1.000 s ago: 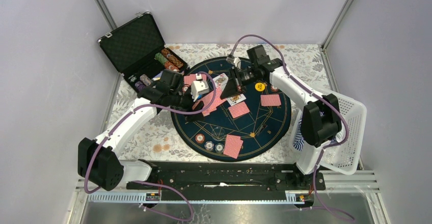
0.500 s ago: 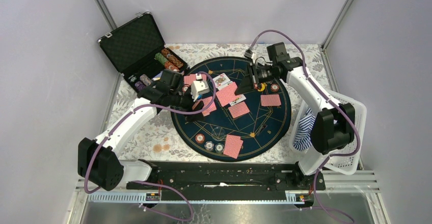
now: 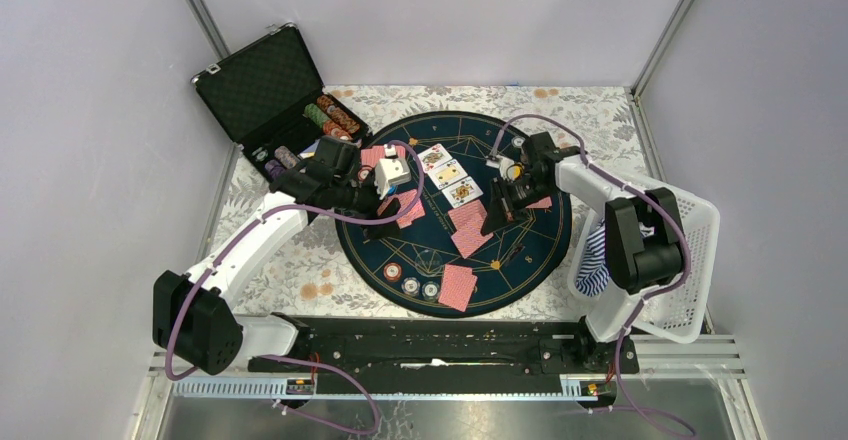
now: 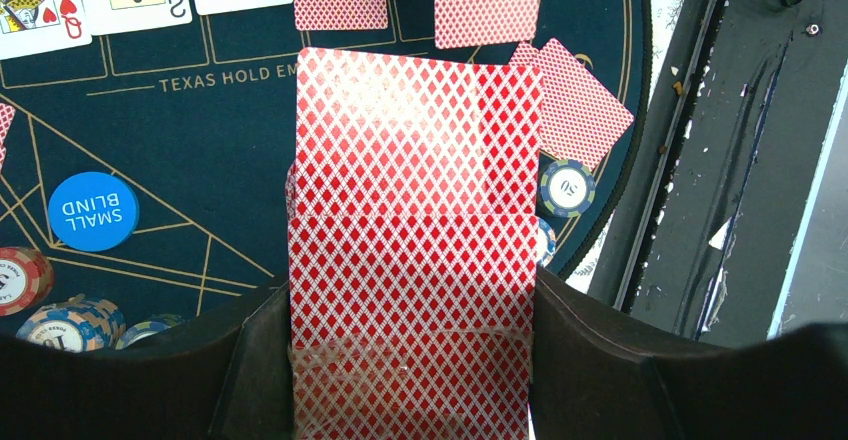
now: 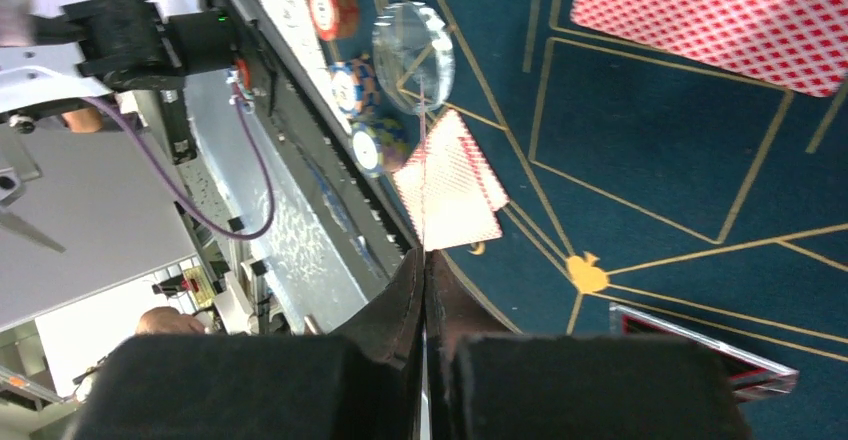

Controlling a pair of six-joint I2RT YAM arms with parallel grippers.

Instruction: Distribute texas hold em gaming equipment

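Observation:
My left gripper (image 4: pixel 412 300) is shut on a deck of red-backed playing cards (image 4: pixel 415 210), held over the left part of the round mat (image 3: pixel 545 250). In the top view this left gripper (image 3: pixel 392 200) holds the deck (image 3: pixel 405 208). My right gripper (image 5: pixel 426 260) is shut on a single playing card seen edge-on. From above, the right gripper (image 3: pixel 497 212) is mid-mat by a red card (image 3: pixel 470 228). Three face-up cards (image 3: pixel 447 172) lie in a row. Two face-down cards (image 3: pixel 457 287) and poker chips (image 3: pixel 402 278) lie near the front. A blue button (image 4: pixel 92 210) shows.
An open black case (image 3: pixel 262 85) with chip rows (image 3: pixel 330 115) stands at the back left. A white basket (image 3: pixel 690 250) holding striped cloth (image 3: pixel 598 260) sits at the right. A yellow button (image 3: pixel 513 171) peeks out by the right wrist. A clear disc (image 5: pixel 412 45) lies among the front chips.
My right arm swung from the far side of the mat to its middle, jaws staying shut. The three face-up cards are now uncovered. The left arm has not moved.

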